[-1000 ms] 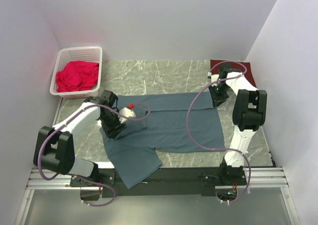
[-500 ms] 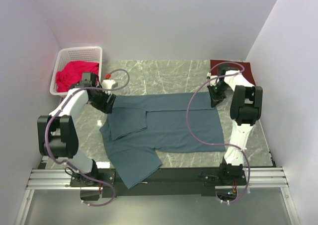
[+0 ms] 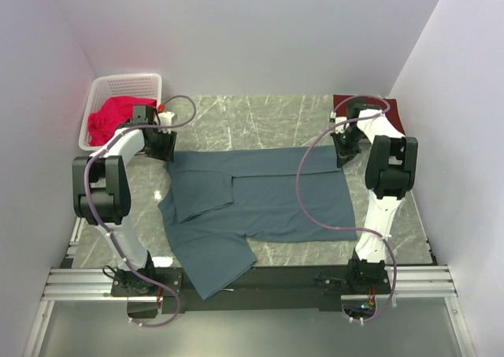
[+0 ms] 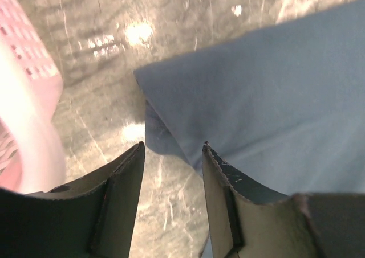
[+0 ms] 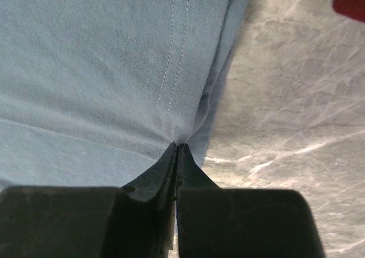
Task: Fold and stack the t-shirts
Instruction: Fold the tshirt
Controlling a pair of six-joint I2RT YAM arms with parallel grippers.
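While the slate blue-grey short-sleeved cloth t-shirt (image 3: 260, 195) is lying spread on the grey marble counter (image 3: 260, 113), one flap folded inward and one part draping over the near edge, my right claw (image 5: 175, 146) is pinching its far right corner, jaws together on the fabric. My left claw (image 4: 171, 147) is hovering, jaws apart, at its far left corner.

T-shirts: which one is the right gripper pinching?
The slate blue-grey t-shirt spread on the table: the right gripper is shut on its edge. The dark maroon t-shirt lies apart, far right.
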